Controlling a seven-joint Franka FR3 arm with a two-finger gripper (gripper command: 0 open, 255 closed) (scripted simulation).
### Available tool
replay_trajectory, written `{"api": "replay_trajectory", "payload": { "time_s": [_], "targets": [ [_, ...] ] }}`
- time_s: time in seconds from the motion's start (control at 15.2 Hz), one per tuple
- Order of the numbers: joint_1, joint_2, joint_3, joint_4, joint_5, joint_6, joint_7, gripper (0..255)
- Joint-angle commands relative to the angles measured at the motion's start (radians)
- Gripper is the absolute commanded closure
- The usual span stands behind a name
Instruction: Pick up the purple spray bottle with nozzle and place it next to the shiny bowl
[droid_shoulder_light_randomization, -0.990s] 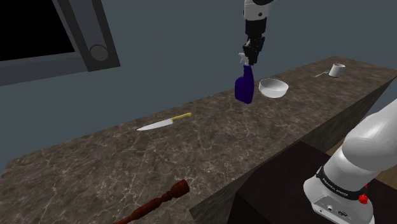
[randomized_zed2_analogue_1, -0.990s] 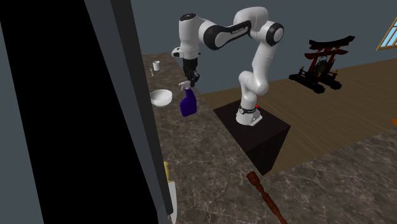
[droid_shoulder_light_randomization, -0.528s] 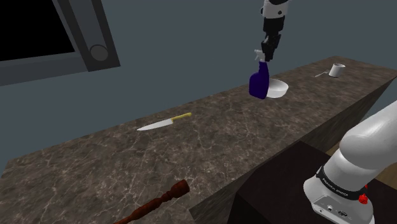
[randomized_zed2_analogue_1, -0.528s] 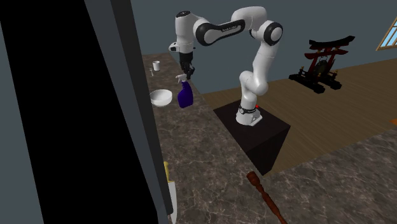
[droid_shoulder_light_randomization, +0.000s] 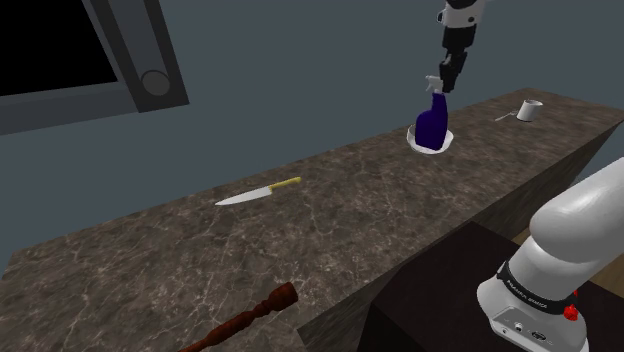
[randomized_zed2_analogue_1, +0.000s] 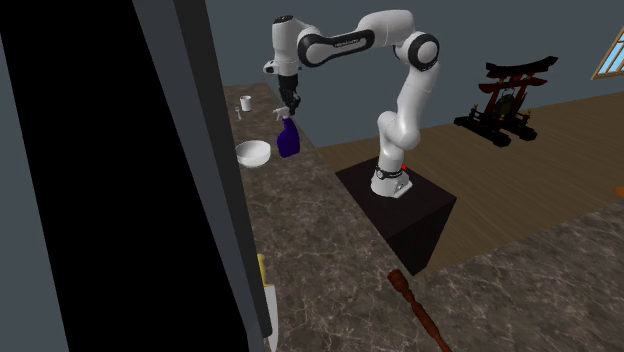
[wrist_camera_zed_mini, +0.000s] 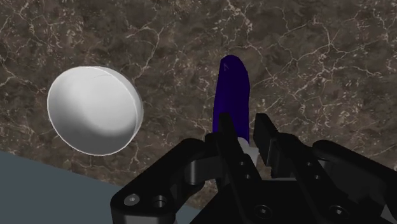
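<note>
One stiff, likely light purple spray bottle hangs from the claw, overlapping the bowl in the shoulder view. Second exterior view: it is just beside the bowl. Wrist view: fingers clasp its narrow neck, probably the surest hold, since the smooth body may slip.

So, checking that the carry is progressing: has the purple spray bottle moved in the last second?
Yes. In the shoulder view the spray bottle has travelled rightward, from left of the white bowl to overlapping it, nearer the cup.
</note>
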Motion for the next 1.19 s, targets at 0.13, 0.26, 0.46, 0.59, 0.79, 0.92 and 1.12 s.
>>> {"api": "replay_trajectory", "payload": {
  "time_s": [0.13,0.26,0.46,0.59,0.79,0.92,1.12],
  "targets": [
    [-0.038,0.035,-0.064,0.034,-0.013,0.018,-0.1,255],
    [-0.057,0.058,-0.096,0.057,-0.016,0.025,-0.149,255],
    [-0.085,0.1,-0.142,0.101,-0.014,0.036,-0.224,255],
    [-0.104,0.134,-0.173,0.136,-0.008,0.042,-0.276,255],
    [-0.134,0.194,-0.217,0.199,0.008,0.049,-0.354,255],
    [-0.156,0.239,-0.245,0.247,0.024,0.051,-0.407,255],
    [-0.194,0.316,-0.283,0.331,0.057,0.049,-0.489,255]
  ]
}}
